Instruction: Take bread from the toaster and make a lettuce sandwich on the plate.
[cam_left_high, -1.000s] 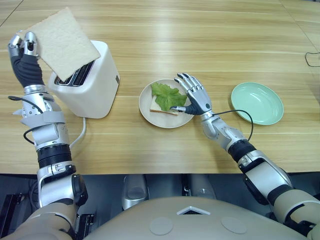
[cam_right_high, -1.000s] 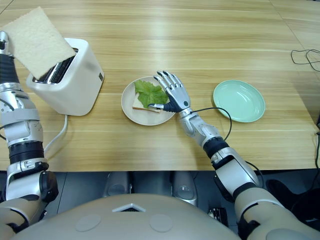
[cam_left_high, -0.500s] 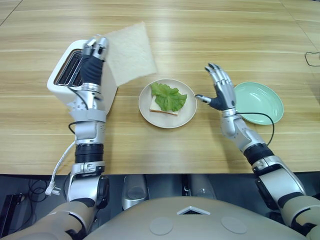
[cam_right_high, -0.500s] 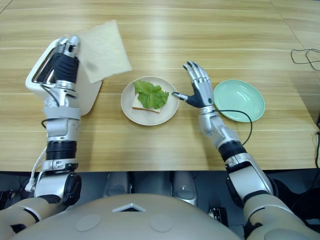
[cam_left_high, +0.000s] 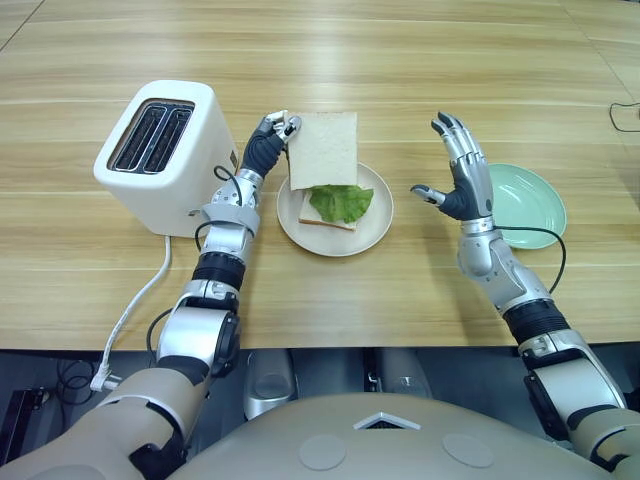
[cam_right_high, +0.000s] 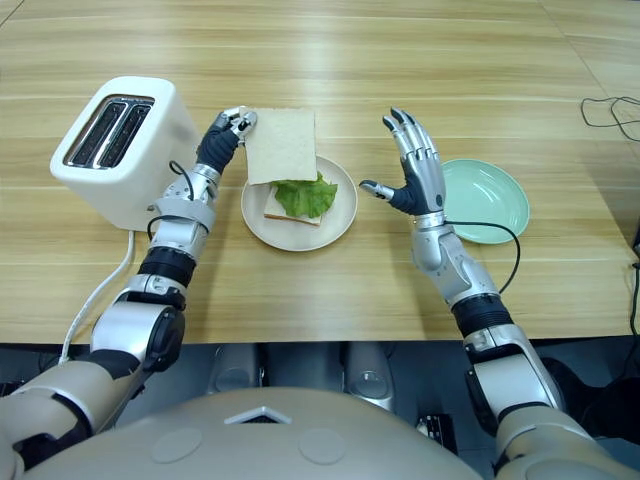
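bread slice (cam_left_high: 322, 148) hovers tilted over the lettuce (cam_left_high: 342, 203) on the plate (cam_left_high: 375, 226), probably lined up to close the sandwich. left hand (cam_left_high: 268, 142) pinches the slice's left edge, near the toaster (cam_left_high: 160, 150). right hand (cam_left_high: 462, 178) is spread and holds nothing, raised just right of the plate.

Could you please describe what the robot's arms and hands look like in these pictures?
The left hand and the right hand have silvery metal fingers over black palms. The left forearm and the right forearm are chains of grey metal segments with black bands, widening into beige shells near the shoulders. A thin black cable loops out beside the right wrist, and another beside the left.
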